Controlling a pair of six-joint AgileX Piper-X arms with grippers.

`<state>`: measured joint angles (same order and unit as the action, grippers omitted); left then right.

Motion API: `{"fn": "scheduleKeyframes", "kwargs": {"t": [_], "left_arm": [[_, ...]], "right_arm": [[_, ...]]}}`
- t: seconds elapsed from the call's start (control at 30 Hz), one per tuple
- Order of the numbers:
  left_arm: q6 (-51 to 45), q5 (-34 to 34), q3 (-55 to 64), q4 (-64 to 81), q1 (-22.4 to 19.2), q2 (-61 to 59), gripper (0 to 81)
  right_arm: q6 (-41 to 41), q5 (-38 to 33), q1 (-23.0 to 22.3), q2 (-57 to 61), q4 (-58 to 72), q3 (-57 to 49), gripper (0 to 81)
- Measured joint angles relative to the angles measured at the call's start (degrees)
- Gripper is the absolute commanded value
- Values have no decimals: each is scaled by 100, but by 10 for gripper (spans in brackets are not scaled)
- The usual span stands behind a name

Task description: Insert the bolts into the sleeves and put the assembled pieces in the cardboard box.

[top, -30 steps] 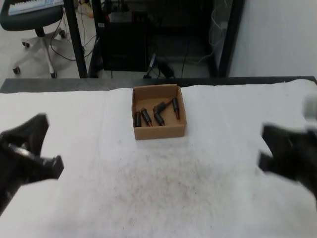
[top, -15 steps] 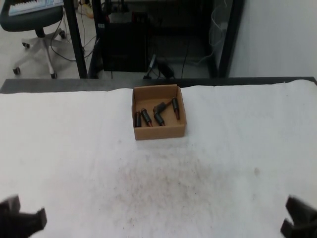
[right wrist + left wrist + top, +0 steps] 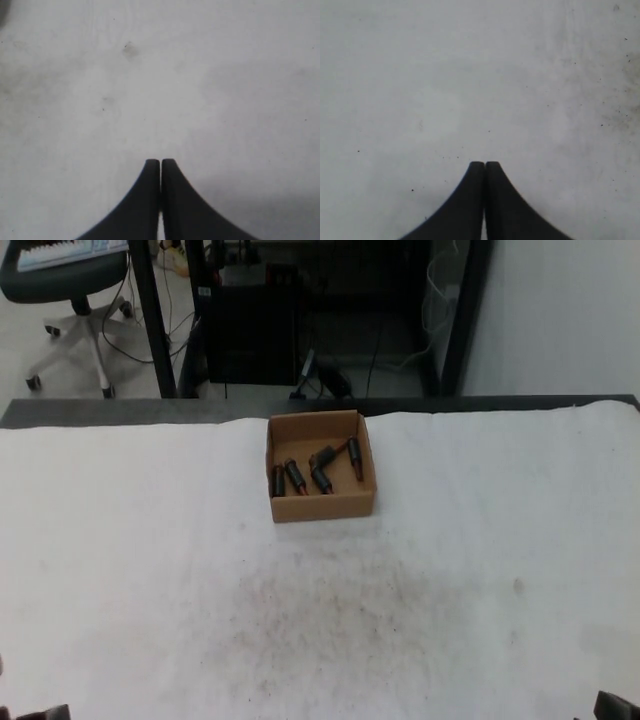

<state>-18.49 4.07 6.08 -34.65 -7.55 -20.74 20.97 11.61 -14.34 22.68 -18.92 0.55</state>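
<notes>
My left hand (image 3: 485,165) and right hand (image 3: 160,162) are pinched shut, holding nothing; cardboard box (image 3: 320,508) at twelve o'clock on the worktop (image 3: 450,570), pieces (image 3: 320,478) inside, looks done, so I'd park well clear

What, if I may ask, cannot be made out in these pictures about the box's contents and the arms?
Pieces in the cardboard box, high view: too small to tell whether each bolt sits fully in its sleeve; where two touch, the count is unsure.
An arm, high view: cut off by the bottom edge.
Left gripper and right gripper, wrist views: shut, their bodies cut off by the picture's edge.
</notes>
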Motion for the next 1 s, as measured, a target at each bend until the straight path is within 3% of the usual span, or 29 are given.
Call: {"fn": "scheduleKeyframes", "kwargs": {"t": [0.17, 1.0], "left_arm": [[-376, -3, 0, -183, 0, 0, 3], [-421, -35, -249, 378, 0, 0, 3]], "right_arm": [[0, 26, 0, 0, -10, 0, 8], [0, 38, 0, 0, -14, 0, 8]]}}
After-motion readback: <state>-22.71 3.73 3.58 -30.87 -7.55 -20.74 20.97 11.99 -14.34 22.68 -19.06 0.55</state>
